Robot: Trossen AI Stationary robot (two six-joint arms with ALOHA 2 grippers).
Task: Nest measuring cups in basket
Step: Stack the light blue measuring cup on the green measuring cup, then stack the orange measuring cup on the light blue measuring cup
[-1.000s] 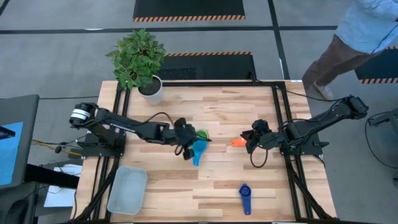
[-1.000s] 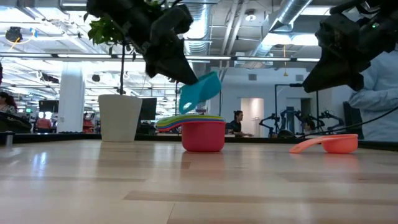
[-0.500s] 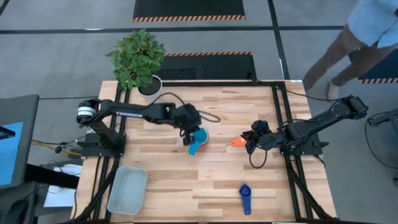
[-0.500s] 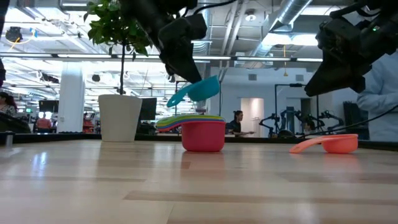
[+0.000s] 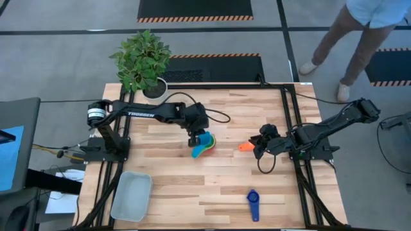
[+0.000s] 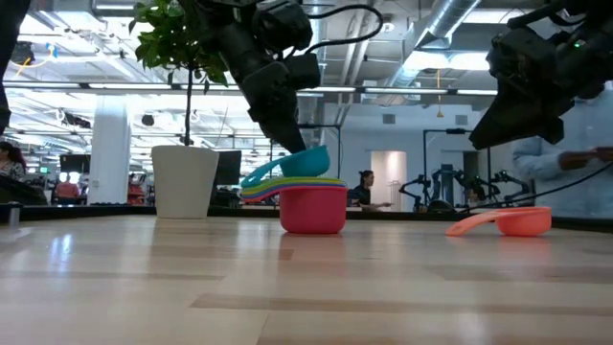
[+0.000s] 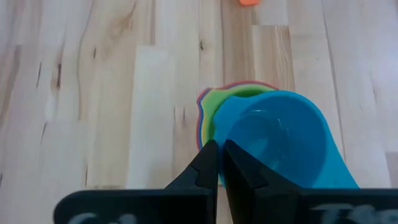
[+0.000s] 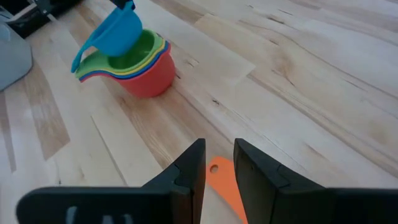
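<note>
A stack of nested measuring cups, red outermost and green innermost, stands on its base at the table's middle. My left gripper is above it, shut on the light blue cup. The orange cup lies on the table to the right. My right gripper hovers open above its handle, clear of it in the low view. The dark blue cup lies near the near edge. The basket sits at the near left corner. My left gripper pinches the light blue cup at its rim, on the side facing the arm. The fingers slant down from above and from the left. The cup sits tilted with its bottom down in the green cup at the stack's top; its handle sticks out sideways.
A white plant pot with a green plant stands at the far left edge. Bare wood lies between the stack and the basket. A person walks on the floor beyond the far right corner.
My left gripper has swung from the near side of the stack toward the far edge and come down over it. The light blue cup, steeply tilted and clear above the stack before, has levelled out and sunk into the stack's top. The person has walked on.
</note>
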